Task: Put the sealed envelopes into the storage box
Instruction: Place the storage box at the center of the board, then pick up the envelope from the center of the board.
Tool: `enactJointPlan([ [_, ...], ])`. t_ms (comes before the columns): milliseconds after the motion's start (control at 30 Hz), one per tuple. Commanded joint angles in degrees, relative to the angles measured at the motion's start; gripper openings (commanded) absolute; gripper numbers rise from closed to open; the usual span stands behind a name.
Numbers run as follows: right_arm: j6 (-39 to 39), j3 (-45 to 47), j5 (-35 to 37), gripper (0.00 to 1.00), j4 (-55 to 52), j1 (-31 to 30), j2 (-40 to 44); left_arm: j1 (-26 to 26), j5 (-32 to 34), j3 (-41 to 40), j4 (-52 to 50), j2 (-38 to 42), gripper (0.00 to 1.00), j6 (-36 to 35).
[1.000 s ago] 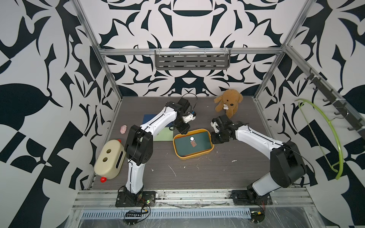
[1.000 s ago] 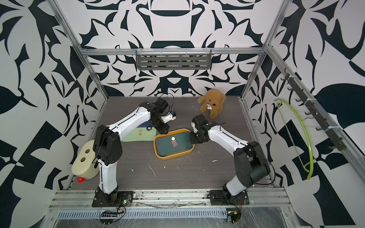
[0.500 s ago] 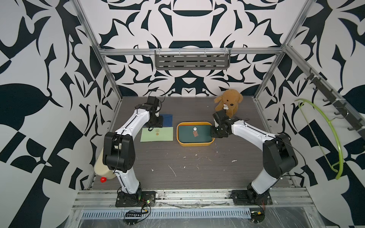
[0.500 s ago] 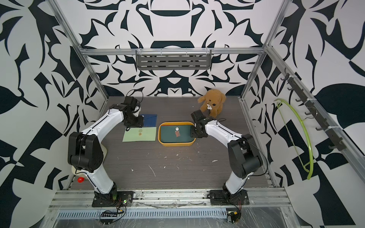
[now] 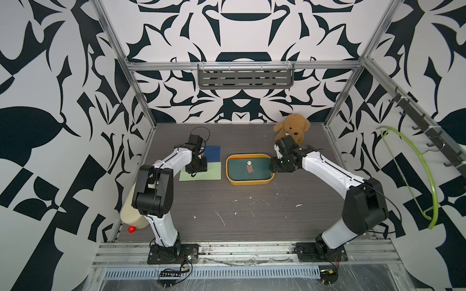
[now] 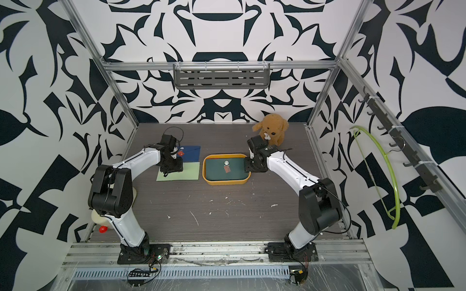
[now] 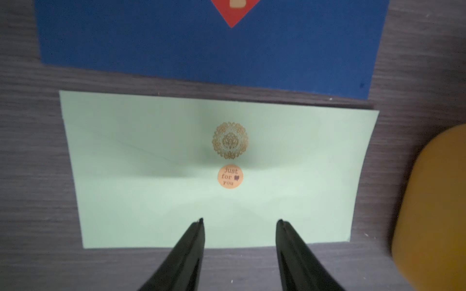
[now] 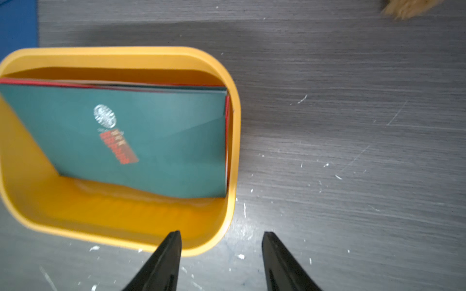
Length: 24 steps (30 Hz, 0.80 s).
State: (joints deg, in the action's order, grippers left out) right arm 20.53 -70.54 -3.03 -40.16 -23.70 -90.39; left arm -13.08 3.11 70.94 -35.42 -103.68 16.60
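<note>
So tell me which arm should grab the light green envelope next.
Left. The left gripper, open, hangs over the light green envelope; the right gripper, open and empty, sits just right of the storage box.

My two arms are built alike, with glossy white shells over the long links and matte black housings at each joint. My left arm (image 5: 174, 158) has tiny dark screws dotted along its white forearm, and a thin black cable (image 5: 199, 129) loops above its wrist. My right arm (image 5: 327, 171) has the same screw dots. The bulky black elbow block (image 5: 153, 191) is the widest part. Each arm rises from a flat black base plate (image 5: 172, 253) bolted to the near rail. My left gripper (image 7: 239, 221) and right gripper (image 8: 220, 233) have slim, tapering black fingers (image 7: 186, 254) with pointed tips.
</note>
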Motion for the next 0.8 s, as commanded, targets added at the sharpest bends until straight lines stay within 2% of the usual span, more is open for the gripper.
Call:
enactJointPlan([
  [0, -0.7, -0.7, -2.6, 0.62, -3.5, -0.2, 2.8, 0.2, 0.2, 1.0, 2.7, -3.0, 0.47, 0.2],
  [267, 1.4, 0.5, -4.2, 0.64, -4.6, -3.6, 5.8, 0.1, 0.6, 1.2, 2.3, -5.4, 0.44, 1.0],
  [567, 6.5, 0.7, -2.9, 0.7, -4.5, -10.2, 7.1, -3.5, 4.9, -5.2, -0.9, -4.1, 0.41, 4.6],
  [767, 8.5, 0.6, -2.3, 0.71, -4.8, -13.1, 8.2, -4.4, 4.6, -8.1, -3.4, 0.2, 0.41, 7.0],
])
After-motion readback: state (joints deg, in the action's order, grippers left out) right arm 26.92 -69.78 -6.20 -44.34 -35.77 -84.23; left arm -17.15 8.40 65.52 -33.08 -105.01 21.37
